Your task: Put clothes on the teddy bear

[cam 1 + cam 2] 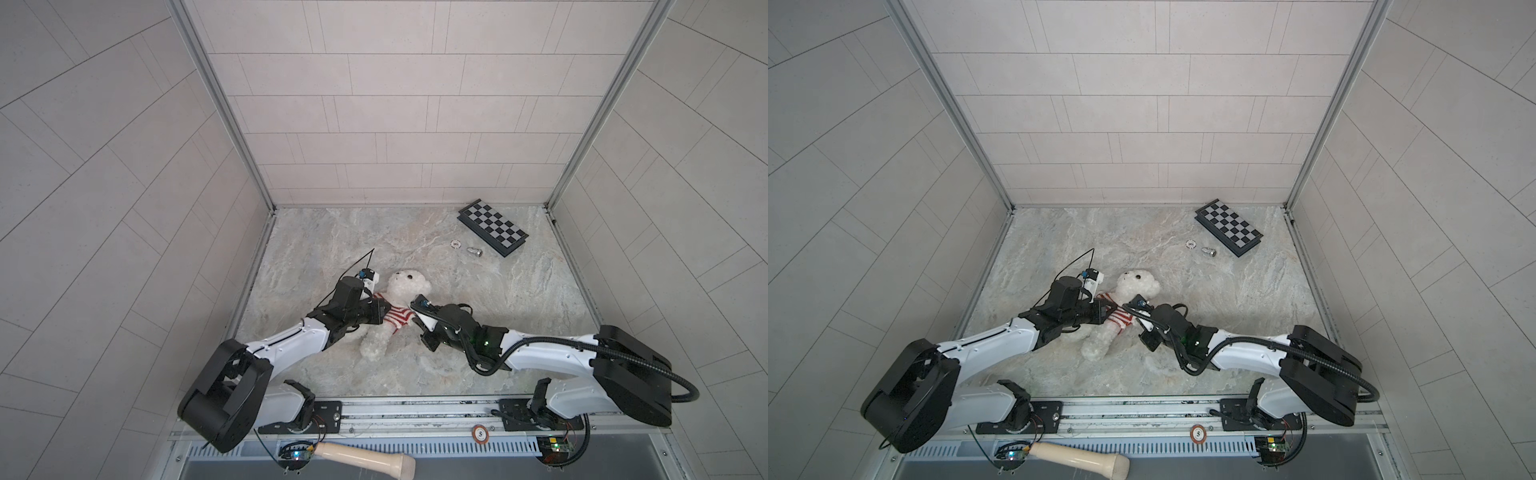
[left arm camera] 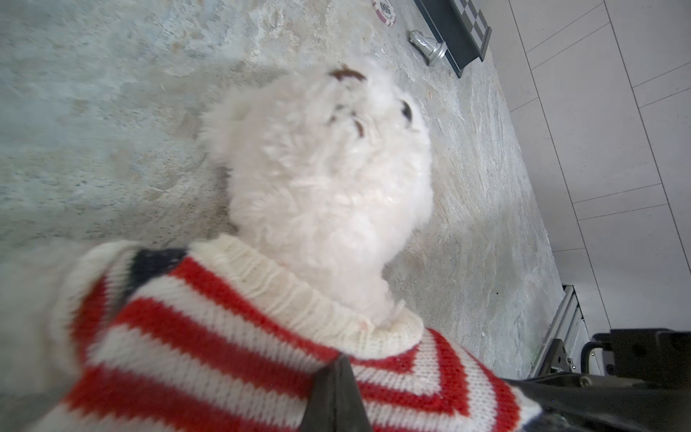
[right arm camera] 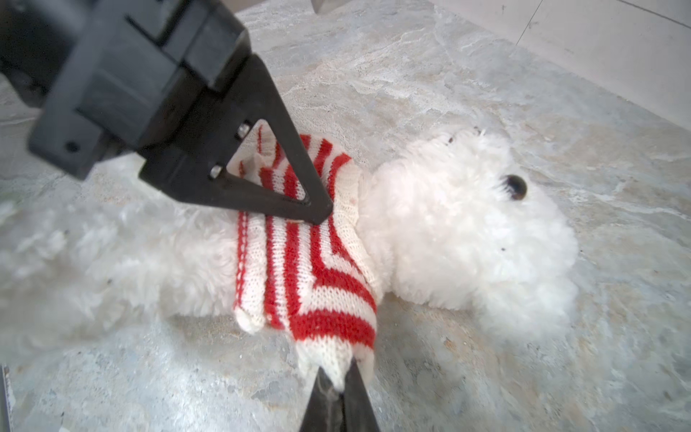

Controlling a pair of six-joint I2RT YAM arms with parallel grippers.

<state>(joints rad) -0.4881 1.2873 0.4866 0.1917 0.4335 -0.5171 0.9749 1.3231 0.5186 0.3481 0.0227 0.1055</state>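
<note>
— While both arms reach in at its chest, where does the teddy bear (image 1: 405,286) lie?
— Face up on the tabletop (image 1: 519,332), left of centre. Bare stone lies open to its right and behind its head, up to the chessboard (image 1: 492,226) in the far right corner.
— Its long axis?
— Slanted: head toward the back, feet toward the front edge.
— Grippers?
— Left gripper (image 3: 318,215) pinched tight on the striped sweater (image 3: 299,269) at the chest, just below the collar. Right gripper (image 3: 338,385) clamped on its cream cuff.
</note>
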